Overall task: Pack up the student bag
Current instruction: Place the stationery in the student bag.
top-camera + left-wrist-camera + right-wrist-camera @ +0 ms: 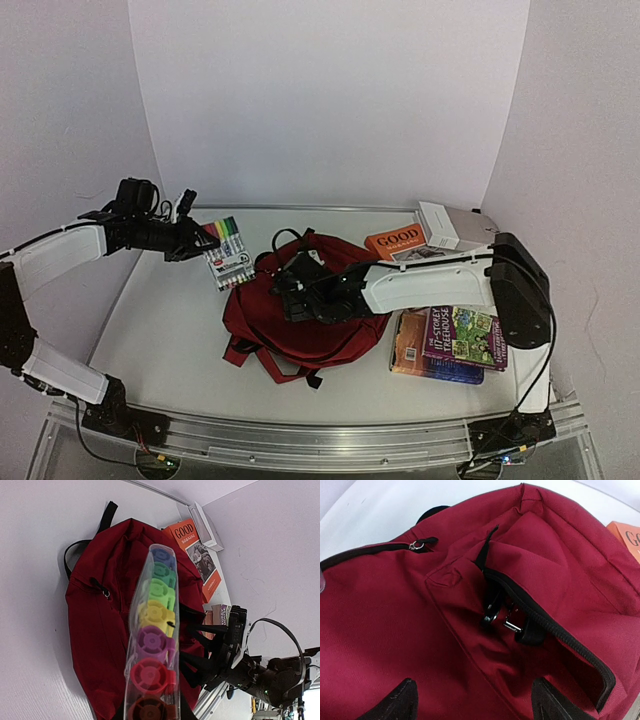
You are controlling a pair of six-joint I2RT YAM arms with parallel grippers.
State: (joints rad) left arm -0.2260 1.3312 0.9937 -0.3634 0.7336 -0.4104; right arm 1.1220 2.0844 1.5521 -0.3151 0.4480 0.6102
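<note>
The dark red student bag (300, 325) lies in the middle of the table, and it also shows in the left wrist view (100, 625) and the right wrist view (395, 630). My left gripper (190, 240) is shut on a clear pack of coloured markers (226, 255), held up left of the bag's top. In the left wrist view the pack (152, 645) hangs over the bag. My right gripper (288, 297) is open, its fingertips (395, 702) resting just over the bag's fabric. A black zipper with metal pulls (504, 620) lies just ahead of them, partly open.
An orange "GOOD" book (394, 242) and a white box (450, 226) lie at the back right. A stack of books (450, 342) lies right of the bag under the right arm. White walls close the back and both sides.
</note>
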